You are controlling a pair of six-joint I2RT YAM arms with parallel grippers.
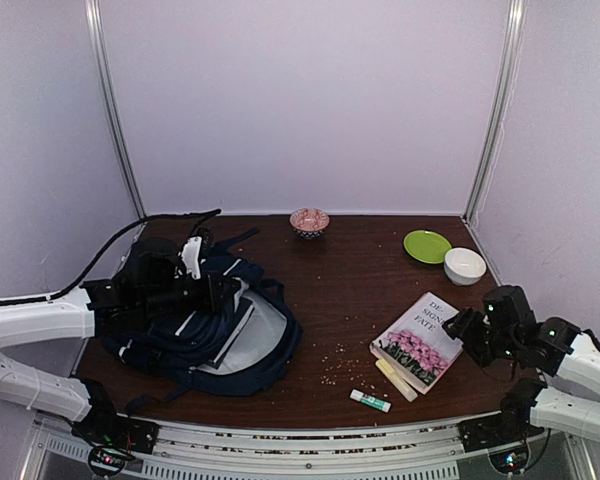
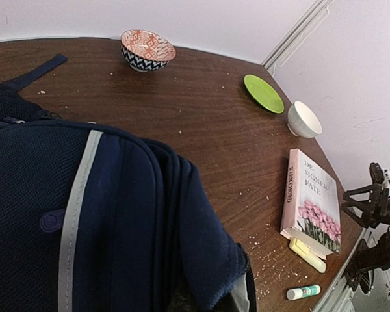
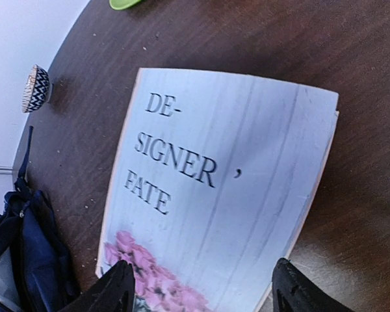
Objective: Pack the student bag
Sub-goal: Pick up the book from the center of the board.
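Student bag (image 1: 170, 345) lies open at near left of the table (image 1: 350, 280), left pincer (image 1: 215, 292) over it, its grip I cannot tell; the right pincer (image 3: 205, 292) gapes wide above the book (image 1: 420, 340), while highlighter (image 1: 395, 380) and glue stick (image 1: 370, 401) lie beside it, near the front edge

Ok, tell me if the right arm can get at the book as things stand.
Probably yes. The right gripper hangs open above the book, a finger toward each side of its cover. Nothing lies on the book; the yellow highlighter sits beside its near edge.
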